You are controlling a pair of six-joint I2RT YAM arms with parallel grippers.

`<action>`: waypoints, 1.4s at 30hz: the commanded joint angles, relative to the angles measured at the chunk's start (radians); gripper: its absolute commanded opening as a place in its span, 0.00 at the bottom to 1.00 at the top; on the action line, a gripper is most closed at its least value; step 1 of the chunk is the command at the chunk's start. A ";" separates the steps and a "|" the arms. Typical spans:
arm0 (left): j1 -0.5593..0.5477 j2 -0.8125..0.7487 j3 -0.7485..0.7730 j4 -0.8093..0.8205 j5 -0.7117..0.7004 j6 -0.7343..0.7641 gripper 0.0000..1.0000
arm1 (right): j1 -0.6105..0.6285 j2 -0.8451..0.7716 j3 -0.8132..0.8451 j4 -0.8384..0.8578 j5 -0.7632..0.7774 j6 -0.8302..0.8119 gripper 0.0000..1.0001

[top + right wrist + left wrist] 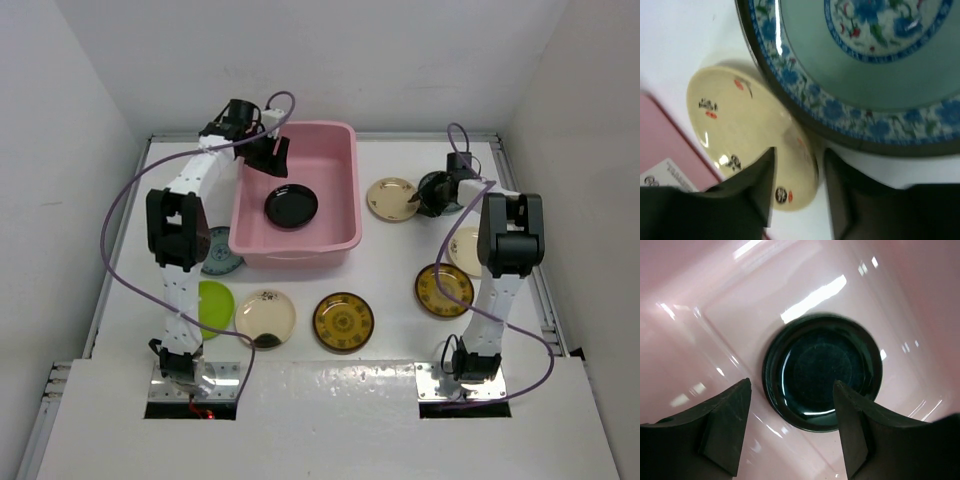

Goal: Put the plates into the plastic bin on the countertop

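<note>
left fingers (725,432) spread, black plate (822,371) seemingly flat

1 black plate (291,206) flat in pink bin (296,252), right side up; 8 more plates (343,321) scattered around it on countertop (400,160).

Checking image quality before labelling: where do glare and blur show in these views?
Left wrist: white glare streaks across the pink bin, a glint on the black plate. Right wrist: soft focus, the teal-patterned plate and cream plate slightly blurred. Top external: even light, faint shadows.
</note>
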 commanded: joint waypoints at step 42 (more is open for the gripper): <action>0.459 -0.358 -0.787 0.062 -0.027 0.124 0.68 | 0.593 0.181 0.667 -0.281 0.066 -0.351 0.00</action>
